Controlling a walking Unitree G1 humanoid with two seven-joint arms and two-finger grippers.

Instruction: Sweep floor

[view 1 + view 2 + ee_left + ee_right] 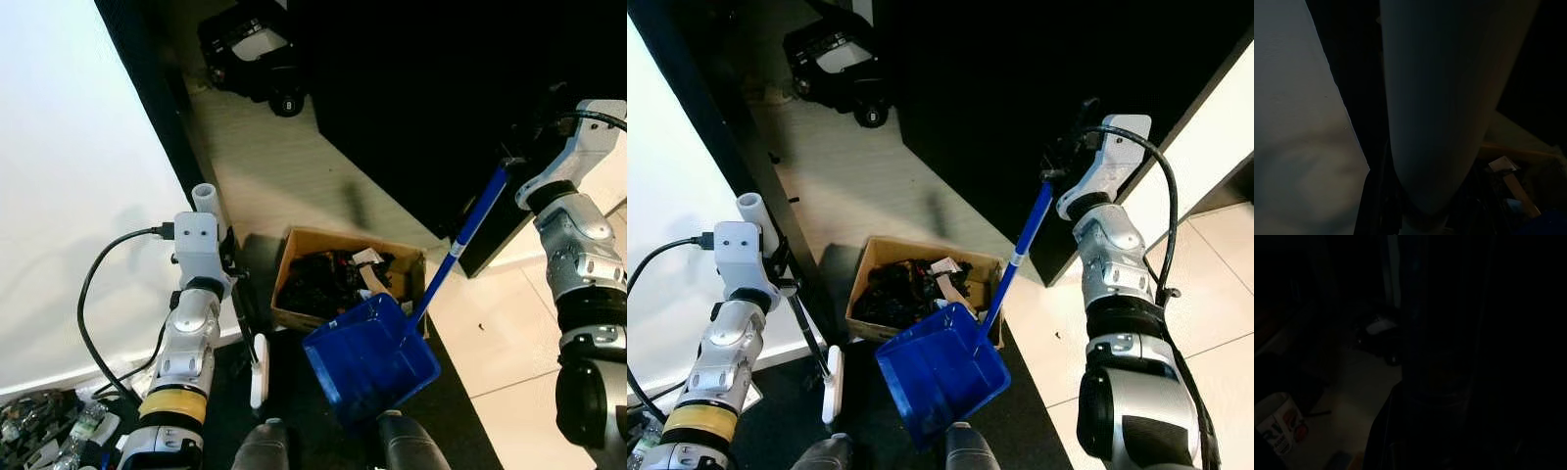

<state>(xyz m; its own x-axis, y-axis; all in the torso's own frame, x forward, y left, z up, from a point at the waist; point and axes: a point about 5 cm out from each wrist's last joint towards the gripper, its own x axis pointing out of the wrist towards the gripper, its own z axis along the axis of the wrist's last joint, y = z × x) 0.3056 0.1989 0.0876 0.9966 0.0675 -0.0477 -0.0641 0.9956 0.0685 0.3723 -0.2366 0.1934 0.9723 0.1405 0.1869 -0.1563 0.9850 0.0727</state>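
Observation:
My right gripper (1058, 164) is raised by the dark cabinet and shut on the top of the blue dustpan's long handle (1015, 257). The blue dustpan (367, 357) hangs tilted over the black mat, its back edge against a cardboard box (294, 247) full of dark rubbish and paper scraps. My left gripper (231, 262) is shut on a white broom handle (204, 196), held upright beside the white wall. The broom's white head (258, 372) rests low on the mat, left of the dustpan. The right wrist view is nearly black.
A black wheeled object (250, 49) sits on the pale floor at the far end. A big dark cabinet (411, 98) fills the right side, a white wall (69, 196) the left. Plastic bottles (49, 421) lie at lower left. Light tiles (509, 333) are at right.

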